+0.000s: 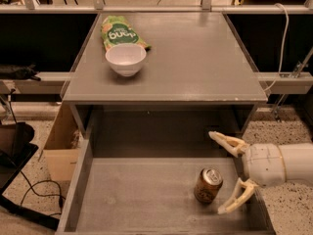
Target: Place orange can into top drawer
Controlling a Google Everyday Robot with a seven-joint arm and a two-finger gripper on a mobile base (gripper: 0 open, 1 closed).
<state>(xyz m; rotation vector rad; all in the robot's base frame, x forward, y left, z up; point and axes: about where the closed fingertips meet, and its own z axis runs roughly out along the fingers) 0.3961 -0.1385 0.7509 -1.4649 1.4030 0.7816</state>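
The orange can [208, 186] stood upright in the top drawer [137, 195], toward its right front, with the gripper [216, 173] at its right, fingers spread wide. On the tabletop [195, 58] behind, a bowl [125, 59] sat at the left, with a snack bag [117, 33] just behind it.

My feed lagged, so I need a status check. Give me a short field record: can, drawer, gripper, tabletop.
orange can: upright on the drawer bottom, right front area
top drawer: pulled open below the tabletop
gripper: open, reaching in from the drawer's right side, fingers spread wide to the right of the can, not clamped on it
tabletop: white bowl at left, green snack bag lying just behind it
task state: can is in the drawer
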